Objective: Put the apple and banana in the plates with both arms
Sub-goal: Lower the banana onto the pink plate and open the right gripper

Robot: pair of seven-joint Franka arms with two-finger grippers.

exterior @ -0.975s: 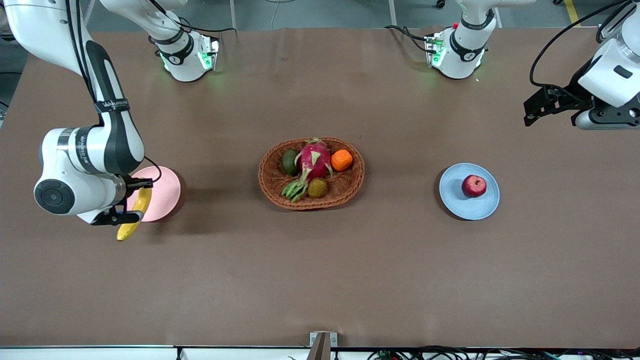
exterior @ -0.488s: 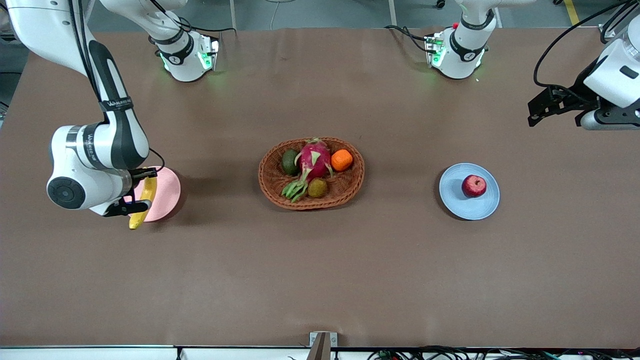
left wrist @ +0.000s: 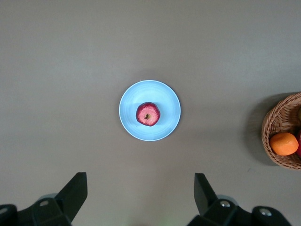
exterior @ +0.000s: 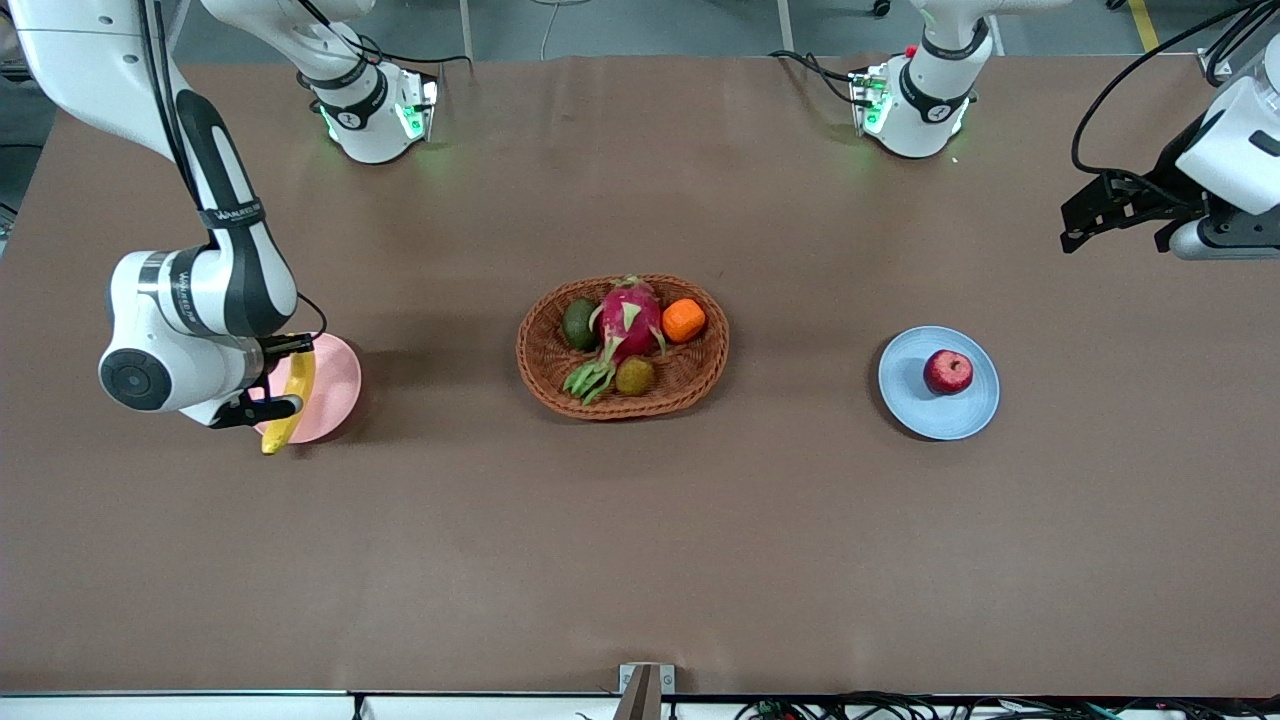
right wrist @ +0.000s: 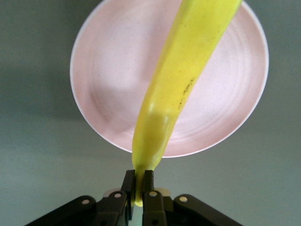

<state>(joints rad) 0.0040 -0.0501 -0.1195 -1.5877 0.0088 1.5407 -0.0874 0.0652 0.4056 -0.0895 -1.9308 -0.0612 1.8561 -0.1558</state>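
Note:
My right gripper (exterior: 283,376) is shut on the yellow banana (exterior: 289,401) and holds it over the pale pink plate (exterior: 335,390) at the right arm's end of the table. In the right wrist view the banana (right wrist: 183,89) hangs across the pink plate (right wrist: 108,89), pinched at its end by my right gripper (right wrist: 139,181). The dark red apple (exterior: 947,371) sits on the light blue plate (exterior: 915,400). My left gripper (exterior: 1080,215) is open and empty, high over the table's left arm end. The left wrist view shows the apple (left wrist: 148,114) on the blue plate (left wrist: 171,101).
A brown woven basket (exterior: 545,380) in the middle of the table holds a dragon fruit (exterior: 630,320), an orange fruit (exterior: 684,320), a dark green fruit (exterior: 579,324) and a small brown fruit (exterior: 635,376). The basket's edge (left wrist: 277,117) shows in the left wrist view.
My right gripper has carried the banana farther over the pink plate. My left gripper has stayed high over the table's left arm end.

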